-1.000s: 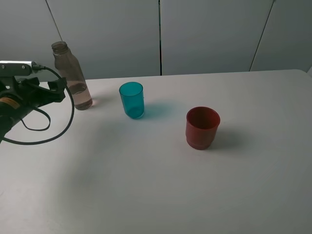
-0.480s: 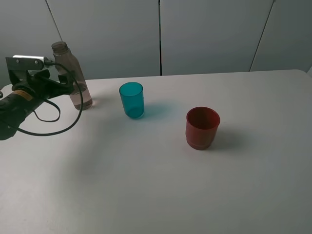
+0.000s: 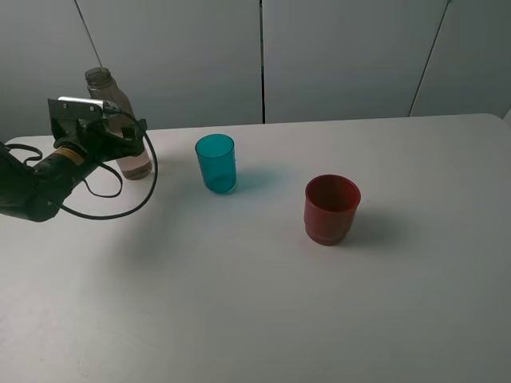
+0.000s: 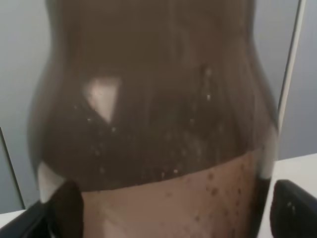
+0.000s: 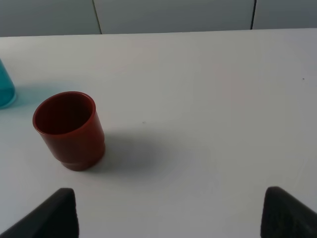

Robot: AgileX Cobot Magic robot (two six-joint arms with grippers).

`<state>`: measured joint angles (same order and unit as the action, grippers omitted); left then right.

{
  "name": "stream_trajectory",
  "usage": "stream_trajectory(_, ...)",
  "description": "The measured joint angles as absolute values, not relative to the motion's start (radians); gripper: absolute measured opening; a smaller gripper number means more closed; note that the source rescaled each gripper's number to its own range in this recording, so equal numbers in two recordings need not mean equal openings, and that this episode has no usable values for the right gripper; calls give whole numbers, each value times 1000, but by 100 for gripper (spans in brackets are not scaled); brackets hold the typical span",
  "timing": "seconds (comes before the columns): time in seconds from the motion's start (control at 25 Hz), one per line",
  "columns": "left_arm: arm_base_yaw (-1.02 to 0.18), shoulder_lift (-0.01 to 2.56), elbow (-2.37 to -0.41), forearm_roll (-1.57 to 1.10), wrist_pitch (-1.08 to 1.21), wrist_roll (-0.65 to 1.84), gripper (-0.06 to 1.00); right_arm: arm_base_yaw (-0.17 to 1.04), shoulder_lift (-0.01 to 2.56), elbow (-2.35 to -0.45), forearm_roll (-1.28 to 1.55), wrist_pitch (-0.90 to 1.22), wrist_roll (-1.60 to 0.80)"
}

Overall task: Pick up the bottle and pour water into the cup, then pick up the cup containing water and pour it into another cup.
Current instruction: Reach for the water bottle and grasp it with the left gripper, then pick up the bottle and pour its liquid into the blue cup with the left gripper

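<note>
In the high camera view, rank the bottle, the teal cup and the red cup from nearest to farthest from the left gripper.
1. The bottle, far left, standing between the open jaws of the left gripper.
2. The teal cup, to the right, toward the middle of the table.
3. The red cup, farther right and nearer the camera.

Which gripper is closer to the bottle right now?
Left. The left gripper, open, straddles the bottle; the right gripper hangs well away, past the red cup.
</note>
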<state>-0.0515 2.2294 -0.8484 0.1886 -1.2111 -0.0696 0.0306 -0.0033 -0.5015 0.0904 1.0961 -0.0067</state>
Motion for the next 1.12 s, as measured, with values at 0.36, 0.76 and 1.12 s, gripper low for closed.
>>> stream_trajectory(0.36,-51,2281,-911,195,-1209,-71,100,31,-3,-501,90,1096,-7)
stream_trajectory(0.76,-53,2287,-929,193,-1213,-76,6,31,-3,-501,90,1096,-7)
stream_trajectory(1.12,-53,2287,-929,206,-1213,-76,6,31,-3,-501,90,1096,-7)
